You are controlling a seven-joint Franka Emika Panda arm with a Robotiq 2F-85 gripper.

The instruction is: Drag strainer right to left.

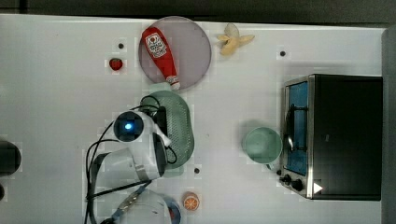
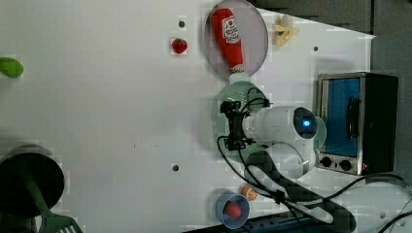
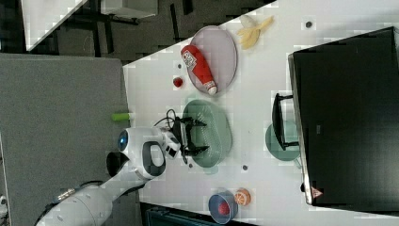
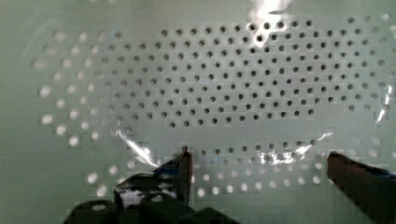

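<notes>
The pale sage-green oval plastic strainer [image 1: 180, 126], its inside dotted with small holes, sits on the white counter [image 1: 60, 93] near the middle of the top view, with its long axis running up and down in the picture and a small tab handle at each end. In the wrist view the perforated floor of the strainer [image 4: 224, 84] lies right under the camera, and the two dark fingers [image 4: 180, 175] of the end effector [image 4: 261, 172] stand well apart with strainer surface showing between them. In the right view the end effector [image 3: 193, 137] reaches into the strainer [image 3: 211, 134] from the right view's left, its fingers spread over the bowl; whether they touch the plastic cannot be told. The white robot arm [image 1: 133, 149] covers the top view's left part of the strainer. Just above the strainer in the top view lies a grey-lilac round plate [image 1: 191, 46] carrying a red ketchup bottle [image 1: 160, 53] on its side, whose white cap points toward the strainer's upper tab. To the top view's left of the plate is a small red strawberry-like fruit [image 1: 116, 64], and to the top view's right of it a peeled banana [image 1: 233, 40]. A smaller plain green round cup [image 1: 262, 145] stands to the top view's right of the strainer, well apart from it and just beside a black and silver toaster oven [image 1: 334, 135] with a bluish glass door. Below the strainer in the top view sits an orange half [image 1: 190, 202].
</notes>
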